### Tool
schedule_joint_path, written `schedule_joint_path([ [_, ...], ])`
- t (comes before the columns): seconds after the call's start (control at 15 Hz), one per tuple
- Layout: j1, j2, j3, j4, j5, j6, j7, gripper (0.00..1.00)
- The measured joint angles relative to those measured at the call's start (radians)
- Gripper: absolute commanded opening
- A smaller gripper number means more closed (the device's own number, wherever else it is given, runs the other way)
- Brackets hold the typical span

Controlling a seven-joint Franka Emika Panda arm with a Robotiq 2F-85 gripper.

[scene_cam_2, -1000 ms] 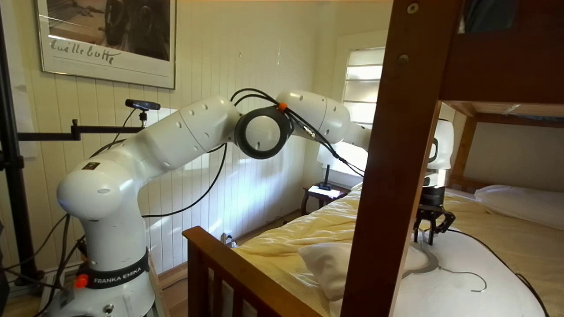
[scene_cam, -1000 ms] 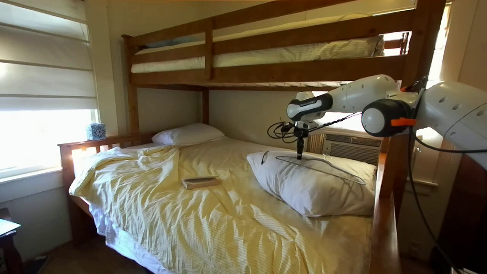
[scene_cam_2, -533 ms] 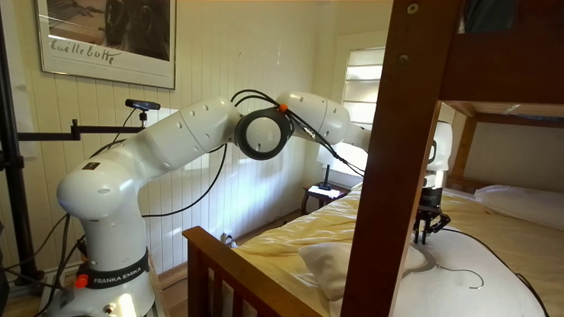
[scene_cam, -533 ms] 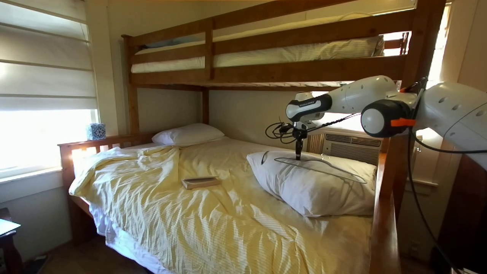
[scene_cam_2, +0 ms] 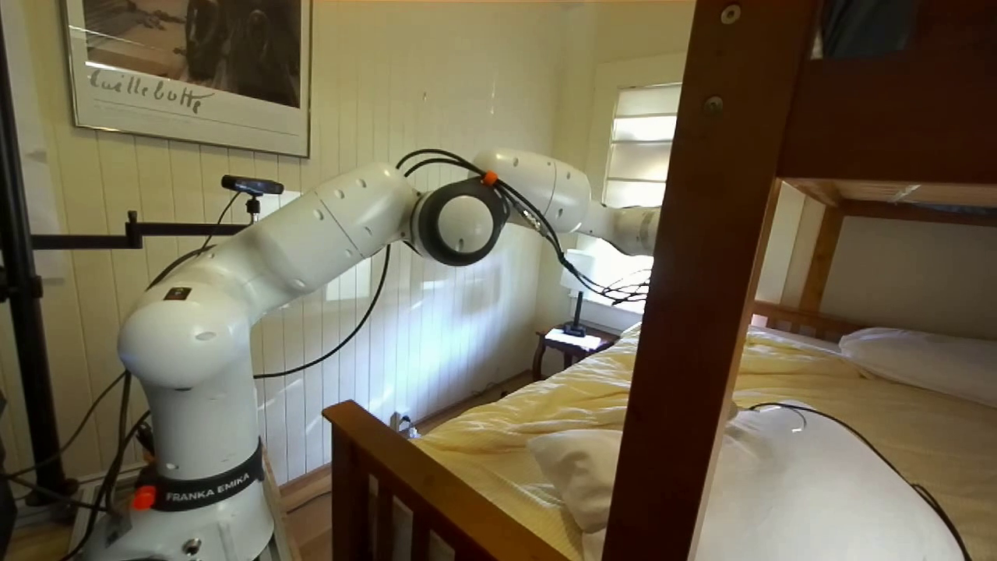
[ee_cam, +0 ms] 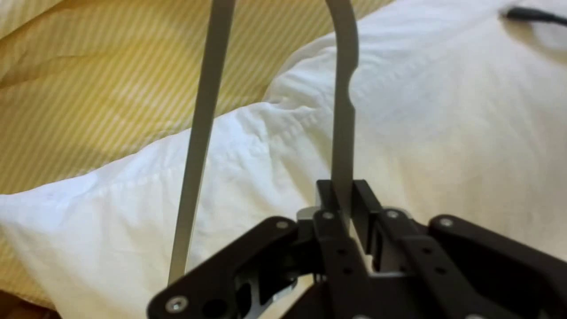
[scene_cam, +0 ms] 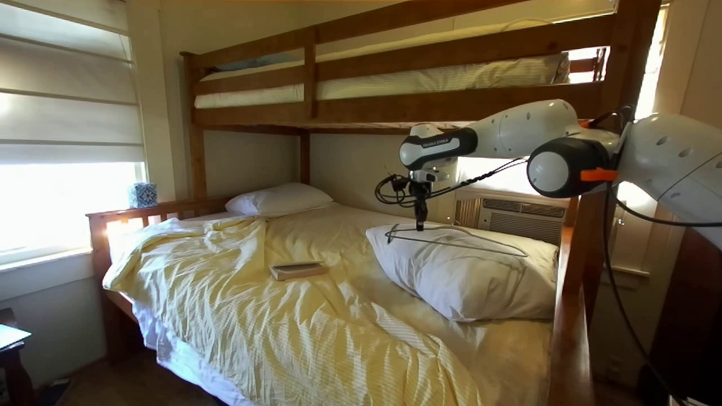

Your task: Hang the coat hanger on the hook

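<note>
**Held tight: coat hanger [ee_cam: 343, 133] in the pincer [ee_cam: 343, 191] over a white pillow [ee_cam: 425, 146]**

In the wrist view, the black pincer enters from below, its two fingers [ee_cam: 326, 195] drawn narrow on one notched side of the gray coat hanger; the frame's straight bar runs free to the left. Beneath spread the white pillow and a yellow striped cover [ee_cam: 133, 97], with a dark cable end [ee_cam: 531, 15] at upper right.

In an exterior view, the robot arm [scene_cam: 530, 127] points the pincer straight down, the coat hanger stretched sideways over the white pillow. The upper bunk rail [scene_cam: 406, 110] passes overhead; a tan, box-like object [scene_cam: 299, 272] rests on the cover, well apart, and a second pillow [scene_cam: 279, 198] lies beyond it.

In an exterior view, a wooden post [scene_cam_2: 705, 280] blocks the pincer from sight, and too little of the coat hanger shows to place it. A black cable [scene_cam_2: 924, 495] trails along the white pillow.
</note>
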Motion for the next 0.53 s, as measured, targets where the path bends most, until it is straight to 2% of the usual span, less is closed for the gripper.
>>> schedule_joint_path([
  [0.33, 0.088, -0.006, -0.002, 0.001, -0.089, -0.058, -0.162, 0.04],
  [0.53, 0.123, -0.007, -0.001, 0.002, -0.124, -0.047, -0.279, 0.04],
])
